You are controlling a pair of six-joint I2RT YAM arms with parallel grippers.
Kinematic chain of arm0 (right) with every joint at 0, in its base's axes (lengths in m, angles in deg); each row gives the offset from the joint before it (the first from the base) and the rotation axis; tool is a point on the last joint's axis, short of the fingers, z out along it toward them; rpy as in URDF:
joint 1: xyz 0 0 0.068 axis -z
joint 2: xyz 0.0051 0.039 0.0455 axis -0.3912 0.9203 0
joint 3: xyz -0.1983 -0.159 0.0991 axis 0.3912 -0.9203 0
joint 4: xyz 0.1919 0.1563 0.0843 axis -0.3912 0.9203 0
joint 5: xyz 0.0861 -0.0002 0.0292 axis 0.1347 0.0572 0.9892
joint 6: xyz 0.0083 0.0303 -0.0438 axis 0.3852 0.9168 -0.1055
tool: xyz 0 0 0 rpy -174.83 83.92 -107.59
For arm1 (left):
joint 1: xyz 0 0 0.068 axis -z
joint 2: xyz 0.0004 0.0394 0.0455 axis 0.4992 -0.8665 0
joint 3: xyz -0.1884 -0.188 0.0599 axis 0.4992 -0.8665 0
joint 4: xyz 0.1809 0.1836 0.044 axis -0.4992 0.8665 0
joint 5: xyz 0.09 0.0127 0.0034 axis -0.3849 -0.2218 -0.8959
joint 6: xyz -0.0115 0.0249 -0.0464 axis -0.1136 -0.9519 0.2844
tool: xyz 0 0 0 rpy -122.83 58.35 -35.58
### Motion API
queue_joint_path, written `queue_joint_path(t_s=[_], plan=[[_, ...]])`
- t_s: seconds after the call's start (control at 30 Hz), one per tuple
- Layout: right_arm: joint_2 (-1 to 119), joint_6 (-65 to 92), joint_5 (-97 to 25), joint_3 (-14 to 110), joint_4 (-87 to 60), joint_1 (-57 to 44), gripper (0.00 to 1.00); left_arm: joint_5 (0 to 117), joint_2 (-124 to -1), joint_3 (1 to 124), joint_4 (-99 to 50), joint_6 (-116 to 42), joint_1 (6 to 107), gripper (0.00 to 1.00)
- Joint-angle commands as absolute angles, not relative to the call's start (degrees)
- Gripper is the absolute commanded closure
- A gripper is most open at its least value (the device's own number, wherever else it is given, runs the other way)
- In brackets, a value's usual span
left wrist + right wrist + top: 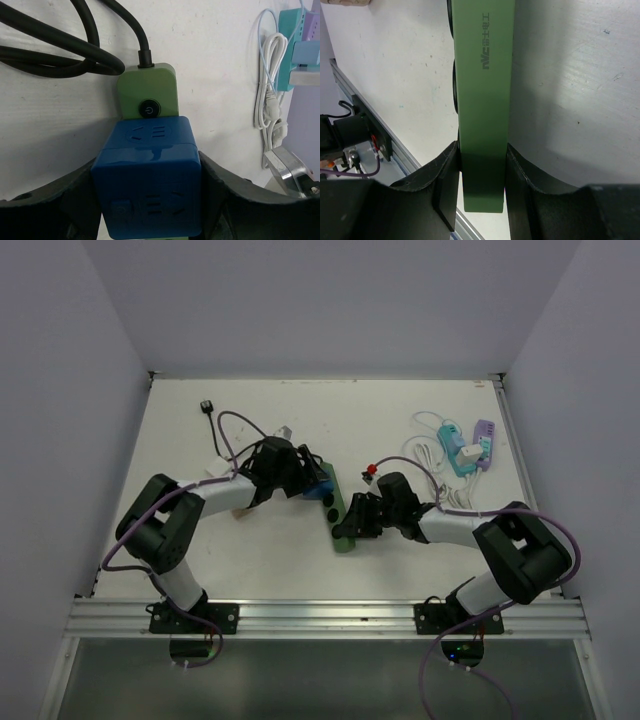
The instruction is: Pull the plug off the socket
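Two-arm grasp before extraction. In the top view, the green power strip (pixel 338 512) was seen lying near the centre of the table (pixel 200 440), with the blue cube plug (pixel 319 488) seated on its far half. The left gripper (pixel 300 480) was closed on the cube. In the left wrist view its dark fingers (pixel 227 200) were pressed against the cube's two side faces, just below the strip's round power button (pixel 149 108) and the entry of the black cable (pixel 75 47) at the upper left. The right gripper (pixel 482 175) was clamped across the narrow near end of the strip, with both pads touching its long edges at the bottom of the right wrist frame. Whether the plug's pins had begun to leave the socket could not be told, as the joint was hidden by the cube. Several faults were judged possible. If the cube were pulled at a slant, its pins could be jammed or bent. The smooth cube faces could be lost from the pads under a hard pull. The strip, being held only at one end, could be levered upward or twisted out of the right grasp.
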State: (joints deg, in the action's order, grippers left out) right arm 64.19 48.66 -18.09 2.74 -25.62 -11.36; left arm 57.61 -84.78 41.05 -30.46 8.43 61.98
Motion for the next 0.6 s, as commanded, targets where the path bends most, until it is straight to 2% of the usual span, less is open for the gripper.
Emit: queue_joint_path(t_s=[0.0,0.03,0.07,0.13,0.17,0.23,0.27,0.3,0.4,0.57], plan=[[65.84,46.83,-17.59,0.23,-20.15,-12.13,1.00,59.15,-83.31,39.99,-34.89,8.90,62.29,0.34],[65.75,46.92,-17.50,-0.03,-20.67,-12.21,1.00,59.15,-83.13,39.82,-34.89,8.72,62.29,0.38],[65.75,47.09,-17.33,-0.12,-20.94,-12.21,1.00,59.15,-82.70,39.73,-34.80,8.72,62.29,0.47],[65.75,47.18,-16.97,-0.30,-21.56,-12.13,1.00,59.24,-82.25,39.55,-34.80,8.55,62.29,0.58],[65.75,47.36,-16.80,-0.39,-21.82,-12.13,0.93,59.41,-82.08,39.55,-34.80,8.46,62.29,0.70],[65.06,47.71,-16.45,-0.82,-23.04,-12.13,0.76,59.94,-81.81,39.03,-34.80,8.20,62.29,0.81],[64.62,47.89,-16.19,-1.09,-23.66,-12.13,0.67,60.20,-81.55,38.76,-35.06,8.28,62.29,0.91],[64.26,48.24,-16.18,-1.35,-24.36,-12.13,0.51,60.90,-81.46,38.50,-35.41,8.28,62.29,0.95],[62.86,49.29,-17.06,-1.62,-26.30,-12.13,0.29,62.31,-80.76,37.01,-36.90,8.63,62.29,1.00],[65.13,49.12,-18.38,0.66,-27.18,-12.04,0.17,63.46,-79.18,35.33,-37.52,8.90,62.29,1.00]])
